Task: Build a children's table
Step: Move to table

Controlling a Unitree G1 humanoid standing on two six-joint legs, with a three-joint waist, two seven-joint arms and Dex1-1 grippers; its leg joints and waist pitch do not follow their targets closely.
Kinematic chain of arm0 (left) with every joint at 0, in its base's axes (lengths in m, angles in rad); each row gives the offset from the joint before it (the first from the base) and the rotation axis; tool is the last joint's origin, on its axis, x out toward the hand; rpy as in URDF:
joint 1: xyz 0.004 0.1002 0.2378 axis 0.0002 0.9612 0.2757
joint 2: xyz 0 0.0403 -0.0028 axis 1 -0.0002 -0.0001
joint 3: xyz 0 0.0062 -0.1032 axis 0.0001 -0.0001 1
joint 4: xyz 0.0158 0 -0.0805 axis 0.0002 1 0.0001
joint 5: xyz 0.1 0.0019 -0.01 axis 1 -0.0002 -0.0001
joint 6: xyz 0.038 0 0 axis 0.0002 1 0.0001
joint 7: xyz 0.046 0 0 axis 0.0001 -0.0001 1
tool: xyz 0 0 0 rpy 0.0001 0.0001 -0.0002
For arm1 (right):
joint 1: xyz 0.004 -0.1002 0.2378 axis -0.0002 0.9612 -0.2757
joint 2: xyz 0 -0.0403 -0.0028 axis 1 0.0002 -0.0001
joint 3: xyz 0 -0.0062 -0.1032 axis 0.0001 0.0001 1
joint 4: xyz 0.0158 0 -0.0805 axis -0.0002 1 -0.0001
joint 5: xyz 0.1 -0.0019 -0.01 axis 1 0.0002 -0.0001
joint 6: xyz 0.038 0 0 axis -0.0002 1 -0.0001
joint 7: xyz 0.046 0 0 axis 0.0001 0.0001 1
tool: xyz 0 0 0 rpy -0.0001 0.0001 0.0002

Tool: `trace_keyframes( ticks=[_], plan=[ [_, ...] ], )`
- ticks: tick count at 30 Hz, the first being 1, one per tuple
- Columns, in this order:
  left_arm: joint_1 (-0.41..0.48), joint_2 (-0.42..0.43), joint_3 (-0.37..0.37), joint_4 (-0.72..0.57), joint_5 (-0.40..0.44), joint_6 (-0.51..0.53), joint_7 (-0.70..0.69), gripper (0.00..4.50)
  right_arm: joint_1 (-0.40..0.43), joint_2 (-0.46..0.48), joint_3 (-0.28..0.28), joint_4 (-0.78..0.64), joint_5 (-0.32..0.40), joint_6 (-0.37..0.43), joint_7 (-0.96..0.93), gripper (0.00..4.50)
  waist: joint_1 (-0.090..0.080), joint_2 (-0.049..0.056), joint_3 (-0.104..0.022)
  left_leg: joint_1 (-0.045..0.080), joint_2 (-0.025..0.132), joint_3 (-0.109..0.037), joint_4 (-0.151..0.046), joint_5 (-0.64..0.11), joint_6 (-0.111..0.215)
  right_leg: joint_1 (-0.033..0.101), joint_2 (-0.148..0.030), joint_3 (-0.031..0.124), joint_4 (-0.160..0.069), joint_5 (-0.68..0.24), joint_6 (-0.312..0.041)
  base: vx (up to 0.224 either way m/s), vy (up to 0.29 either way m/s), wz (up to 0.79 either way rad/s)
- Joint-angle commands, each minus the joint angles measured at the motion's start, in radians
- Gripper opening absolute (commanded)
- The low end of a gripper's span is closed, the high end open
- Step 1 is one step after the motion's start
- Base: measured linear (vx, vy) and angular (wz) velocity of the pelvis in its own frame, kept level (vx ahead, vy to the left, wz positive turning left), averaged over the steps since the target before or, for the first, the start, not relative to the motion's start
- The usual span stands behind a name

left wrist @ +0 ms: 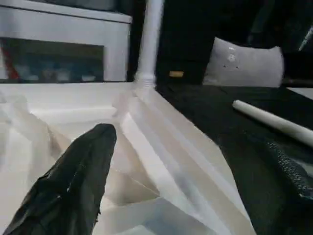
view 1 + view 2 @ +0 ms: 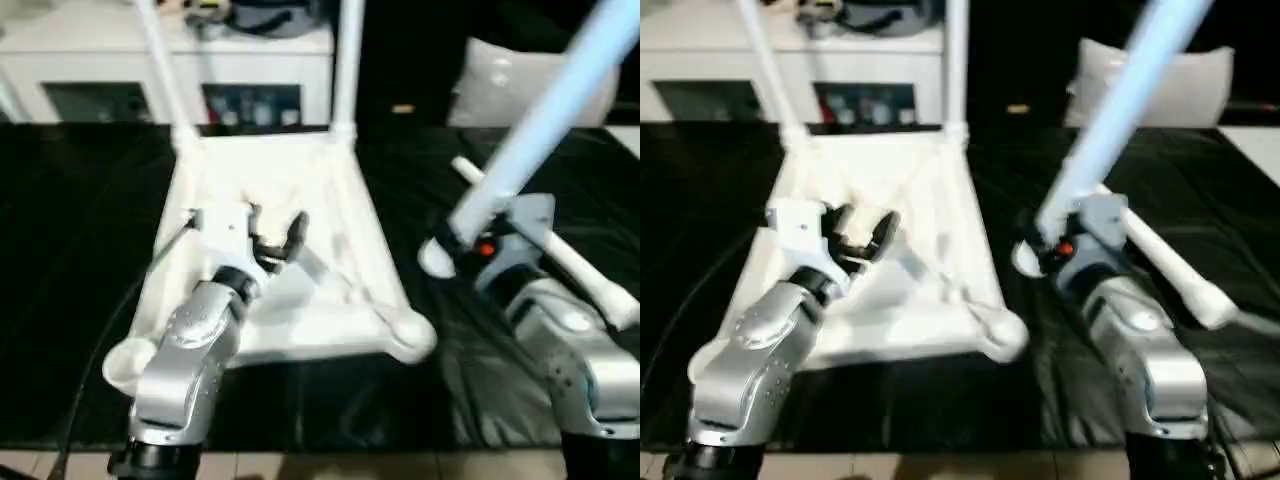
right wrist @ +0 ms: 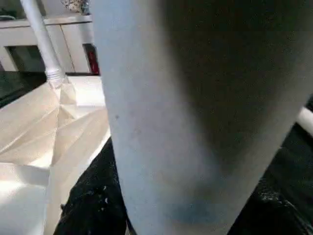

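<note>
On the black worktable (image 2: pixel 80 300): tabletop (image 2: pixel 290 250), 2 legs (image 2: pixel 347 60) fitted | 1 loose leg (image 2: pixel 560 262) | right hand (image 2: pixel 470 235) clamps 1 leg (image 2: pixel 545 120) | left hand (image 2: pixel 275 235) apart

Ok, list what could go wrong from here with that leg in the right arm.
1. The held leg sticks far above the right gripper; swinging it toward the near corner socket could knock the upright leg.
2. The loose leg lies beside that arm and may get pushed away.
3. The left gripper, jaws open, isn't gripping the tabletop, which may slide.

White children's table (image 2: pixel 330 290) upside down on black worktop; two far legs apparently socketed upright.
</note>
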Motion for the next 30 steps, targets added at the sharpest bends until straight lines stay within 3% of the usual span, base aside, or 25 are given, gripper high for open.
trace_keyframes(
  ticks=[1, 2, 3, 4, 5, 6, 7, 8, 9, 10, 11, 12, 13, 14, 15, 16, 17, 18, 19, 20, 21, 22, 24, 27, 30],
  plan=[
    [0.002, 0.005, 0.016, -0.006, 0.0, 0.006, -0.005, 3.83, -0.017, 0.003, 0.014, -0.011, 0.002, -0.007, 0.001, 1.93, -0.009, 0.004, -0.065, 0.048, 0.078, -0.045, -0.093, 0.113, 0.17, 0.023, -0.039, 0.016, -0.051, -0.02, -0.152, 0.107, 0.045, -0.01],
    [0.002, 0.005, 0.016, -0.006, 0.0, 0.006, -0.005, 3.83, -0.017, 0.003, 0.014, -0.011, 0.002, -0.007, 0.001, 1.93, -0.038, 0.017, -0.075, 0.133, 0.129, -0.111, -0.096, 0.186, 0.322, -0.059, -0.028, -0.003, 0.011, 0.004, -0.131, 0.112, 0.033, 0.01],
    [0.002, 0.005, 0.016, -0.007, 0.003, 0.008, -0.009, 3.83, -0.017, 0.002, 0.016, -0.01, 0.001, -0.009, 0.0, 1.93, -0.052, 0.009, -0.075, 0.171, 0.175, -0.154, -0.094, 0.239, 0.459, -0.122, -0.048, 0.017, 0.056, -0.05, -0.06, 0.112, 0.033, 0.01],
    [0.001, 0.005, 0.016, -0.007, 0.004, 0.009, -0.01, 3.83, -0.018, 0.002, 0.016, -0.009, 0.001, -0.01, 0.001, 1.93, -0.048, 0.004, -0.071, 0.169, 0.184, -0.155, -0.093, 0.254, 0.492, -0.136, -0.059, 0.028, 0.069, -0.052, -0.027, 0.07, 0.007, 0.07],
    [0.001, 0.005, 0.017, -0.007, 0.004, 0.01, -0.011, 3.83, -0.018, 0.002, 0.016, -0.009, 0.001, -0.01, 0.001, 1.93, -0.045, -0.009, -0.062, 0.138, 0.165, -0.122, -0.094, 0.222, 0.488, -0.141, -0.074, 0.046, 0.066, 0.003, 0.007, 0.0, 0.0, 0.0],
    [0.0, 0.006, 0.017, -0.007, 0.005, 0.01, -0.011, 3.83, -0.018, 0.002, 0.016, -0.009, 0.001, -0.01, 0.001, 1.93, -0.03, -0.039, -0.047, 0.08, 0.076, -0.044, -0.074, 0.061, 0.39, -0.098, -0.094, 0.07, -0.027, 0.103, -0.033, 0.0, 0.0, 0.0],
    [0.0, 0.008, 0.016, -0.006, 0.004, 0.009, -0.011, 3.83, -0.018, 0.004, 0.016, -0.009, -0.002, -0.011, 0.002, 1.93, -0.018, -0.066, -0.044, 0.022, 0.012, -0.004, -0.052, -0.034, 0.332, -0.039, -0.108, 0.102, -0.074, 0.059, -0.062, 0.029, -0.053, 0.13],
    [0.001, 0.01, 0.016, -0.006, 0.004, 0.009, -0.011, 3.83, -0.018, 0.004, 0.016, -0.009, -0.006, -0.016, 0.003, 1.93, 0.02, -0.073, -0.035, -0.039, -0.024, 0.006, 0.025, -0.057, 0.228, 0.042, -0.191, 0.168, -0.131, -0.11, -0.128, 0.032, -0.06, 0.05],
    [0.001, 0.011, 0.016, -0.007, 0.004, 0.009, -0.012, 3.83, -0.018, 0.004, 0.016, -0.01, -0.007, -0.016, 0.003, 1.93, 0.036, -0.067, -0.042, -0.071, -0.008, -0.008, 0.045, -0.004, 0.138, 0.074, -0.196, 0.164, -0.124, -0.214, -0.176, 0.032, -0.06, 0.05],
    [0.0, 0.013, 0.015, -0.007, 0.003, 0.01, -0.011, 3.83, -0.019, 0.005, 0.014, -0.01, -0.008, -0.016, 0.004, 1.93, 0.041, -0.053, -0.038, -0.062, 0.002, -0.014, 0.027, 0.014, 0.111, 0.062, -0.184, 0.153, -0.125, -0.231, -0.201, 0.0, 0.0, 0.0],
    [-0.001, 0.014, 0.014, -0.006, 0.003, 0.01, -0.011, 3.83, -0.021, 0.004, 0.012, -0.01, -0.01, -0.016, 0.005, 1.93, 0.031, -0.033, -0.026, -0.048, 0.02, -0.012, -0.025, 0.032, 0.089, 0.054, -0.145, 0.109, -0.126, -0.268, -0.231, 0.0, 0.0, 0.0],
    [-0.002, 0.015, 0.014, -0.006, 0.003, 0.011, -0.011, 3.83, -0.021, 0.003, 0.011, -0.009, -0.01, -0.017, 0.005, 1.93, 0.018, -0.015, -0.026, -0.026, 0.038, -0.007, -0.075, 0.03, 0.086, 0.039, -0.085, 0.063, -0.106, -0.227, -0.219, 0.0, 0.0, 0.0],
    [-0.003, 0.016, 0.014, -0.005, 0.003, 0.011, -0.011, 3.83, -0.022, 0.002, 0.01, -0.009, -0.01, -0.018, 0.005, 1.93, 0.008, -0.011, -0.026, 0.003, 0.051, -0.013, -0.093, -0.018, 0.092, 0.019, -0.058, 0.05, -0.096, -0.208, -0.207, 0.05, 0.038, 0.01],
    [-0.004, 0.017, 0.014, -0.005, 0.006, 0.013, -0.013, 3.83, -0.024, -0.002, 0.007, -0.008, -0.012, -0.025, 0.001, 1.93, -0.008, 0.003, -0.043, 0.054, 0.074, -0.036, -0.107, -0.067, 0.121, 0.001, -0.046, 0.032, -0.063, -0.136, -0.212, 0.065, 0.051, 0.01],
    [-0.006, 0.016, 0.015, -0.004, 0.002, 0.014, -0.02, 3.83, -0.026, -0.006, -0.003, -0.006, -0.023, -0.049, -0.011, 1.93, -0.025, 0.013, -0.054, 0.089, 0.092, -0.071, -0.097, 0.071, 0.208, -0.042, -0.04, 0.02, -0.025, 0.033, -0.2, 0.065, 0.051, 0.01],
    [-0.007, 0.015, 0.017, -0.004, 0.001, 0.014, -0.023, 3.83, -0.027, -0.007, -0.007, -0.006, -0.026, -0.056, -0.015, 1.93, -0.028, 0.011, -0.054, 0.094, 0.098, -0.076, -0.085, 0.135, 0.25, -0.06, -0.048, 0.022, -0.018, 0.085, -0.19, 0.076, 0.053, 0.02],
    [-0.007, 0.015, 0.016, -0.004, 0.001, 0.014, -0.023, 3.83, -0.027, -0.006, -0.008, -0.006, -0.026, -0.057, -0.015, 1.93, -0.023, -0.003, -0.056, 0.069, 0.089, -0.067, -0.058, 0.308, 0.306, -0.059, -0.076, 0.041, -0.02, 0.22, -0.182, 0.051, 0.049, 0.0],
    [-0.008, 0.021, 0.011, -0.005, 0.002, 0.013, -0.035, 3.83, -0.038, 0.002, -0.042, -0.001, -0.008, -0.062, -0.027, 1.93, -0.008, -0.019, -0.064, 0.013, 0.05, -0.038, -0.035, 0.465, 0.289, -0.022, -0.101, 0.067, -0.014, 0.412, -0.186, 0.051, 0.049, 0.0],
    [-0.009, 0.032, 0.004, -0.006, 0.001, 0.013, -0.05, 3.83, -0.054, 0.016, -0.09, -0.005, 0.034, -0.049, -0.038, 1.93, 0.001, -0.016, -0.072, -0.002, 0.039, -0.035, -0.03, 0.52, 0.261, -0.01, -0.102, 0.074, -0.002, 0.507, -0.181, 0.0, 0.0, 0.0],
    [-0.01, 0.04, -0.002, -0.006, 0.0, 0.014, -0.059, 3.83, -0.061, 0.012, -0.104, -0.004, 0.041, -0.041, -0.039, 1.93, 0.01, -0.018, -0.085, 0.0, 0.041, -0.036, -0.022, 0.6, 0.209, -0.019, -0.091, 0.076, 0.013, 0.657, -0.175, 0.0, 0.0, 0.0],
    [-0.012, 0.045, -0.006, -0.006, 0.001, 0.015, -0.066, 3.83, -0.062, 0.004, -0.104, -0.003, 0.033, -0.034, -0.041, 1.92, 0.014, -0.016, -0.087, -0.003, 0.036, -0.035, -0.021, 0.616, 0.158, -0.022, -0.078, 0.071, 0.018, 0.689, -0.171, 0.0, 0.0, 0.0],
    [-0.014, 0.05, -0.01, -0.005, 0.002, 0.017, -0.072, 3.83, -0.061, -0.005, -0.099, 0.0, 0.02, -0.029, -0.043, 1.92, 0.013, -0.016, -0.08, -0.006, 0.036, -0.031, -0.026, 0.579, 0.14, -0.028, -0.077, 0.068, 0.012, 0.66, -0.176, 0.0, 0.0, 0.0],
    [-0.018, 0.073, -0.035, -0.006, -0.005, 0.021, -0.119, 3.83, -0.061, -0.011, -0.101, 0.019, 0.03, -0.041, -0.024, 1.92, 0.012, -0.017, -0.054, -0.013, 0.049, -0.017, -0.057, 0.233, 0.096, -0.027, -0.098, 0.07, -0.024, 0.367, -0.216, 0.0, 0.0, 0.0],
    [-0.017, 0.132, -0.078, -0.019, -0.034, 0.093, -0.22, 3.83, -0.072, -0.003, -0.101, 0.048, 0.029, -0.129, 0.001, 1.92, 0.012, -0.016, -0.033, -0.001, 0.063, -0.012, -0.09, -0.06, 0.049, -0.03, -0.109, 0.074, -0.054, 0.063, -0.242, -0.082, -0.025, 0.0],
    [-0.028, 0.191, -0.11, -0.025, -0.05, 0.149, -0.297, 3.83, -0.08, -0.023, -0.089, 0.057, 0.055, -0.071, 0.049, 1.92, 0.01, -0.017, -0.023, 0.008, 0.063, -0.006, -0.109, -0.208, -0.01, -0.038, -0.106, 0.08, -0.074, -0.152, -0.206, -0.091, -0.02, 0.01]
  ],
)
